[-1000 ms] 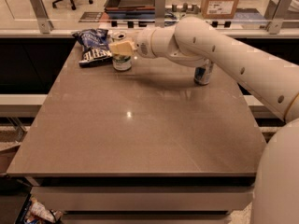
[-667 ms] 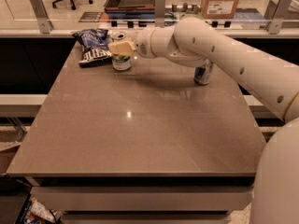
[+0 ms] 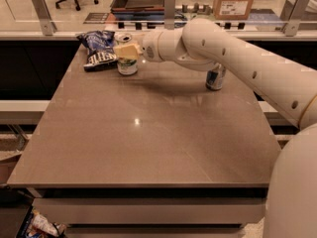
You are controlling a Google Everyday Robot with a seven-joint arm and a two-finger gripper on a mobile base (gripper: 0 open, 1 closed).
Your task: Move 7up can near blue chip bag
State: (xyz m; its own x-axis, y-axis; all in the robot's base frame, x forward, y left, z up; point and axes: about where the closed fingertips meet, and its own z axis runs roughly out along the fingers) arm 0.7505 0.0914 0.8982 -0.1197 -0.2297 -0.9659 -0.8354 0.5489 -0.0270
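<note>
brown table [image 3: 148, 133], far-left corner

7up can [image 3: 128, 66] upright, green print, wording unreadable, just right of blue chip bag [image 3: 99, 51], whose white lettering is illegible. gripper [image 3: 127, 51] sits at the can's top; open or closed, cannot tell.

Soft overhead light, tabletop [image 3: 136, 121] glare (shadow under end effector [image 3: 127, 51] at 7up can [image 3: 128, 67])
</note>
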